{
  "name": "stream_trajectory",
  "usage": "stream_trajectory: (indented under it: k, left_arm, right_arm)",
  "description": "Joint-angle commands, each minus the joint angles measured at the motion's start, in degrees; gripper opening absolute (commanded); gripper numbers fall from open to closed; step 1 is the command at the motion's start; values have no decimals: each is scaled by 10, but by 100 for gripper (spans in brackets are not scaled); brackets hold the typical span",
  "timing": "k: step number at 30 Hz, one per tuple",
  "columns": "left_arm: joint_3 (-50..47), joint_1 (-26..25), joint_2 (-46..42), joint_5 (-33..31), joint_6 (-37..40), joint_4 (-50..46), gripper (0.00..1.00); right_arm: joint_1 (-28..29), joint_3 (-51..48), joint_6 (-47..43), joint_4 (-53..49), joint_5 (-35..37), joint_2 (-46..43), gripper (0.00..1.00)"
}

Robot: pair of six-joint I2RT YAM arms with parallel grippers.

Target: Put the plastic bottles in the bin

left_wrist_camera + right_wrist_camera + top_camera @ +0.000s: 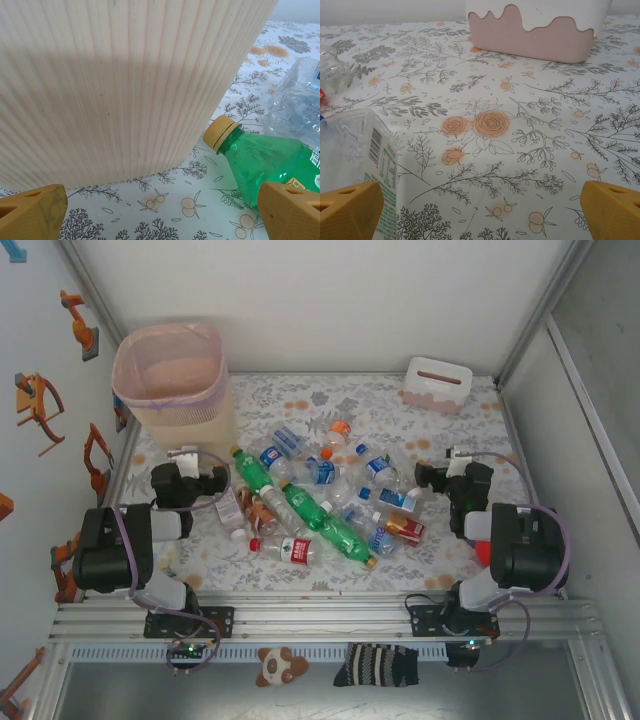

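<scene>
Our left gripper (160, 215) stood with its yellow fingers (31, 212) wide apart and nothing between them, low over the floral cloth (165, 197) just in front of the bin (125, 90). The nearest green bottle (265, 165) lay on its side close by the bin's foot, its yellow cap (220, 133) pointing at the bin wall and its long axis running away from the bin into the heap of plastic bottles (320, 500). To pick it well, we judged we should turn the wrist so the fingers crossed that axis, close on the body rather than the narrow neck, then lift above the bin's pink-lined rim before letting go. Our right gripper (480, 212) was likewise spread and empty, on the side of the heap far from the bin, a clear labelled bottle (355, 150) beside it
</scene>
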Motion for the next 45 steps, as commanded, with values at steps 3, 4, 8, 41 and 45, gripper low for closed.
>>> stream_trajectory:
  k: [3,4,8,41,45]
  left_arm:
    - [-2,3,-4,12,5,16,97]
    - [-2,3,-4,12,5,16,97]
    - [-2,3,-3,12,5,16,97]
    - [14,2,-14,-44,-13,-18,97]
    - [30,-3,-45,-68,-17,-76,97]
  right_arm:
    - [-2,-3,-7,20,-4,5,99]
    - [-2,-3,-7,20,-4,5,99]
    - [-2,-3,-7,20,-4,5,99]
    - [-1,-12,-8,22,-5,-15,99]
    - [-2,-6,-5,-5,4,-36,98]
